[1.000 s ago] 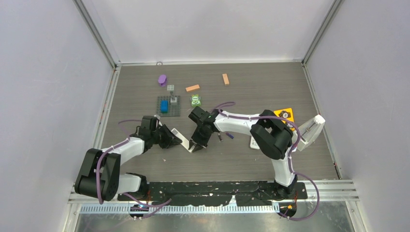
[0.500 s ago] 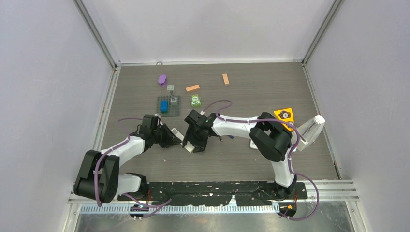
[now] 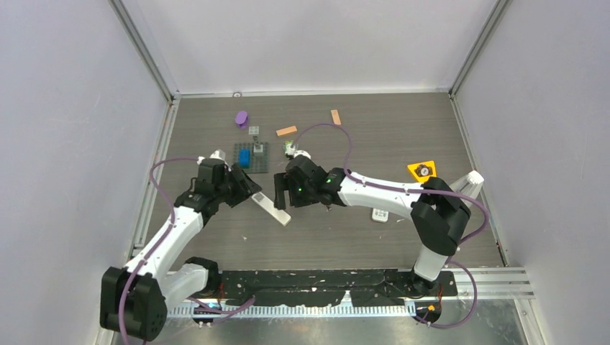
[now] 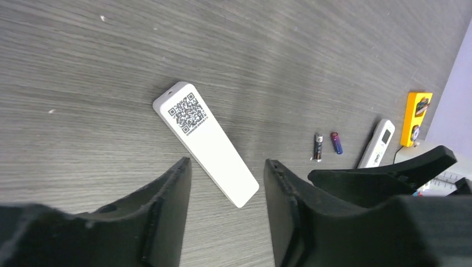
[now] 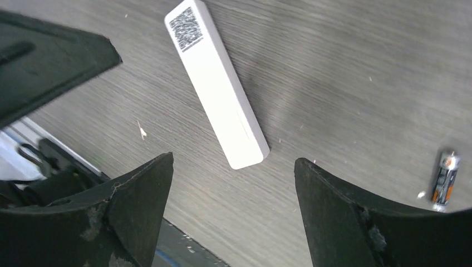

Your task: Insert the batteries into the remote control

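The white remote control (image 3: 272, 208) lies flat on the table with its QR-code face up, and nothing grips it. My left gripper (image 4: 228, 163) hovers open by the remote's (image 4: 206, 142) QR-code end. My right gripper (image 5: 234, 161) is open wide above the remote's plain end, coming from the other side. Two batteries lie further right: a dark one (image 4: 318, 147) and a purple one (image 4: 336, 142). The dark battery with an orange band (image 5: 443, 186) shows at the right wrist view's edge.
A second white remote (image 3: 380, 214) and an orange holder (image 3: 423, 169) lie on the right. At the back are a grey baseplate with a blue brick (image 3: 250, 157), a purple piece (image 3: 242, 118), two orange-tan blocks (image 3: 286, 131) (image 3: 335, 116) and a green piece (image 3: 290, 149).
Both grippers have opened and let go of the remote, which now lies free on the table. Both grippers have risen and shifted slightly towards the back of the table.
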